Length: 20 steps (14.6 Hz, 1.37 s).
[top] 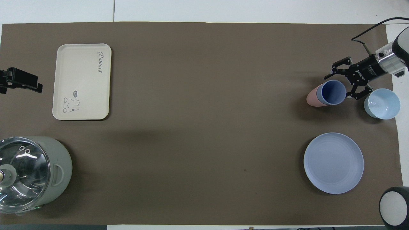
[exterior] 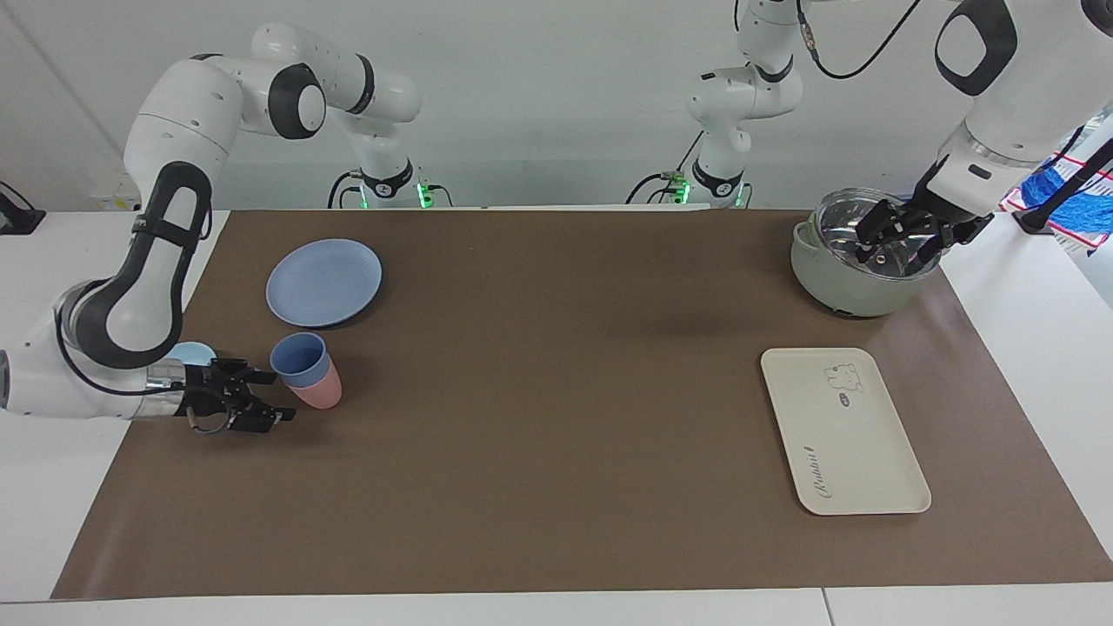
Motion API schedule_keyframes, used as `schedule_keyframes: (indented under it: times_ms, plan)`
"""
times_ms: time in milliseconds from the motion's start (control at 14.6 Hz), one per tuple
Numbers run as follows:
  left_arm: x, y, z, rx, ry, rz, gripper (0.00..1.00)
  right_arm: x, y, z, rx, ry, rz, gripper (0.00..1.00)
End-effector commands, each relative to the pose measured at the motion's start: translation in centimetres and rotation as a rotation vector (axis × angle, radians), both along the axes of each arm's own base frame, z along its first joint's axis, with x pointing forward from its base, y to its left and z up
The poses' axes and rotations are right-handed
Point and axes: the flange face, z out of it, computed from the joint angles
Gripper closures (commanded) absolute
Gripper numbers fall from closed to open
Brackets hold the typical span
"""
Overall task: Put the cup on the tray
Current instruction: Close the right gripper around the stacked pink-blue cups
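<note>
right hand (exterior: 276, 396) spread wide, empty, level with the cup (exterior: 300, 359) just ahead of its fingertips | cup nested in pink cup (exterior: 316, 392), likely light, stiff, slick: grip the blue wall near its rim | left hand (exterior: 896, 236) waits open high up | tray (exterior: 843, 430) well apart

Matt plastic cup (exterior: 300, 360) and tray (exterior: 843, 430); glossy glass pot lid (top: 19, 174); smooth brown mat (exterior: 556, 391).

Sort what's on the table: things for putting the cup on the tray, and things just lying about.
For the job: cup, nested in the pink cup; tray; right gripper, open beside the cup.

Lying about: pink cup, bowl, plate, pot; the left gripper is open high up, waiting.
</note>
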Motion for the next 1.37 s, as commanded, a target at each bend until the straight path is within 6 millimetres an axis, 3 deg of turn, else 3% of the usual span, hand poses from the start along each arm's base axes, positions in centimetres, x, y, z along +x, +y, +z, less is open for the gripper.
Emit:
schedule_keyframes:
  times_ms: [0, 890, 959, 1096, 1164, 1233, 1301]
  plan:
    - [-0.6, 0.2, 0.0, 0.013, -0.006, 0.004, 0.0, -0.7, 0.8, -0.6, 0.044, 0.037, -0.053, 0.0]
    - [-0.6, 0.2, 0.0, 0.013, -0.006, 0.004, 0.0, -3.5, 2.4, -2.4, 0.135, 0.133, -0.149, 0.0]
    - [-0.6, 0.2, 0.0, 0.013, -0.006, 0.004, 0.0, -3.8, 2.6, -2.6, 0.147, 0.138, -0.157, 0.16]
    - [-0.6, 0.2, 0.0, 0.013, -0.006, 0.004, 0.0, -4.1, 2.9, -2.6, 0.177, 0.143, -0.176, 0.61]
    - [-0.6, 0.2, 0.0, 0.013, -0.006, 0.003, 0.0, -4.1, 3.0, -2.5, 0.196, 0.145, -0.184, 0.89]
    - [-0.6, 0.2, 0.0, 0.013, -0.006, 0.003, 0.0, -4.1, 3.1, -2.4, 0.213, 0.15, -0.198, 1.0]
    - [-0.6, 0.2, 0.0, 0.013, -0.006, 0.003, 0.0, -4.1, 3.1, -2.2, 0.217, 0.161, -0.214, 1.0]
